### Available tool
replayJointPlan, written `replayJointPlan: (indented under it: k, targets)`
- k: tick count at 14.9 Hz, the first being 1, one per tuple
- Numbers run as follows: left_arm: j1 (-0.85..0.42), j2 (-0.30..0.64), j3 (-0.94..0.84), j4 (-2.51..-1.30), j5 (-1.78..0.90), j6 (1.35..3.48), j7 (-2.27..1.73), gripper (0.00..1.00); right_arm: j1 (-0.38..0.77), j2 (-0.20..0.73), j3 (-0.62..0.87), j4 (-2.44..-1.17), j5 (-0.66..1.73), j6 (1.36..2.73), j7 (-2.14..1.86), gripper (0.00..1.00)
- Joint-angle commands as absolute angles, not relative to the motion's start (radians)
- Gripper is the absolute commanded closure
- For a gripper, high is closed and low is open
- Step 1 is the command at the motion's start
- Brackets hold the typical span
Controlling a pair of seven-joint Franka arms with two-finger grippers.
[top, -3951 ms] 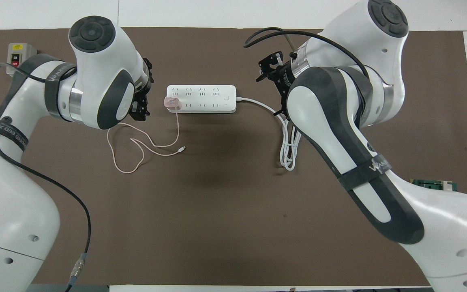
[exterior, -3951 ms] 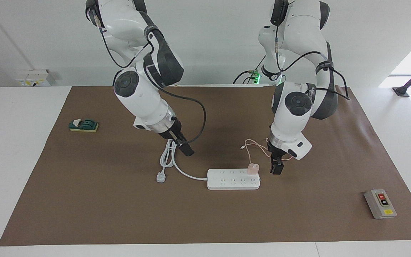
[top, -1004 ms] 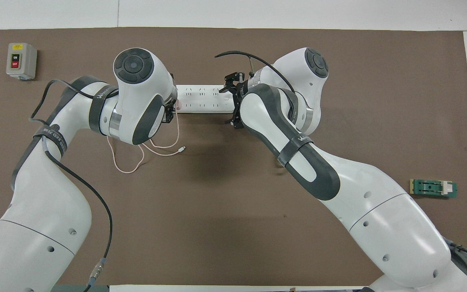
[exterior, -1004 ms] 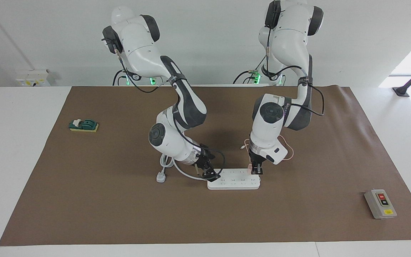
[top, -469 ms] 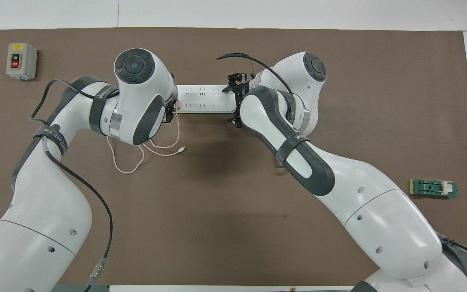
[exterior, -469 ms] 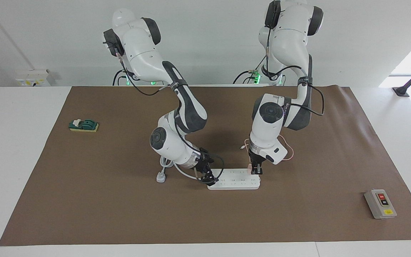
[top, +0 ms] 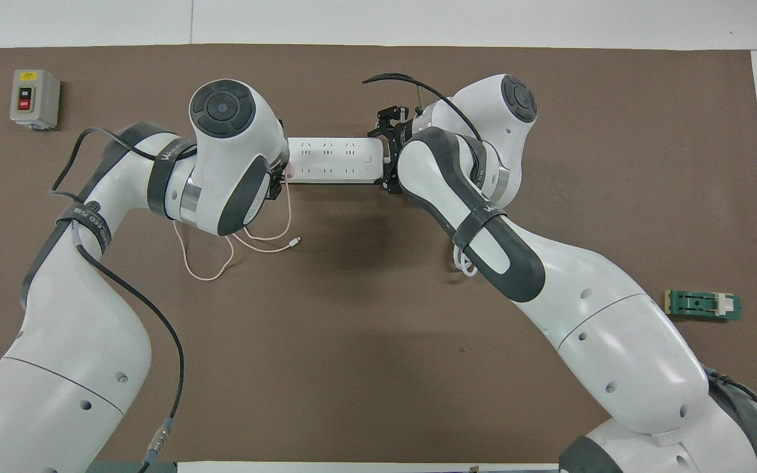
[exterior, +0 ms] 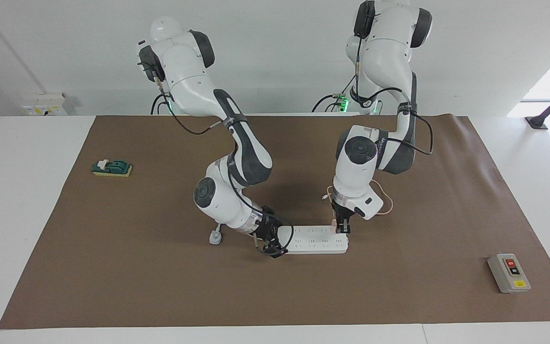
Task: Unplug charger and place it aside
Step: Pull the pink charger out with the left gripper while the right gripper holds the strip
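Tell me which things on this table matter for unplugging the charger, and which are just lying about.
Part of the job:
- charger, plugged into the strip, left tool shut on it
- its pink cable
- white power strip, right tool at its corded end

Lying about:
- grey switch box, toward the left arm's end
- green block, toward the right arm's end

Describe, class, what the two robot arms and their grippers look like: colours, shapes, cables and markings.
Both arms have glossy white rounded shells with dark grey joint sections and round dark grey joint caps. A black cable loops along each arm, held by black straps bearing pale lettering. The left gripper and the right gripper are small, black, two-fingered tools on silvery wrist rings.
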State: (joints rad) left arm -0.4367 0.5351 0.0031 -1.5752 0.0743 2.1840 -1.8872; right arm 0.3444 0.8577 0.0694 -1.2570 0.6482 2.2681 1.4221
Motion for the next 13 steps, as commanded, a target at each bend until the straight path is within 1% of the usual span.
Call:
replayJointPlan:
  k: [1,3,4,5,6,7,8,13]
  targets:
    - [-0.463,0.565,0.008,-1.568,0.077,2.186,-1.887,1.00,0.334,0.914,0.078,-1.177,0.632,2.253,1.422,0.00]
    - [-0.462,0.565,0.008,-1.566,0.077,2.186,-1.887,1.00,0.344,0.914,0.078,-1.178,0.632,2.253,1.424,0.00]
    - [-0.463,0.566,0.008,-1.566,0.077,2.187,-1.887,1.00,0.345,0.914,0.077,-1.178,0.630,2.253,1.425,0.17]
    - [-0.463,0.566,0.008,-1.565,0.077,2.187,-1.887,1.00,0.347,0.914,0.077,-1.178,0.624,2.253,1.425,0.48]
    - [-0.463,0.566,0.008,-1.565,0.078,2.186,-1.887,1.00,0.350,0.914,0.077,-1.180,0.624,2.256,1.424,0.75]
    - [-0.463,0.566,0.008,-1.565,0.078,2.187,-1.887,1.00,0.351,0.914,0.077,-1.183,0.626,2.261,1.424,0.94]
    - [-0.463,0.566,0.008,-1.565,0.078,2.186,-1.887,1.00,0.350,0.914,0.077,-1.183,0.626,2.260,1.424,1.00]
    - [-0.463,0.566,0.009,-1.565,0.077,2.184,-1.885,1.00,0.353,0.914,0.077,-1.184,0.620,2.267,1.424,1.00]
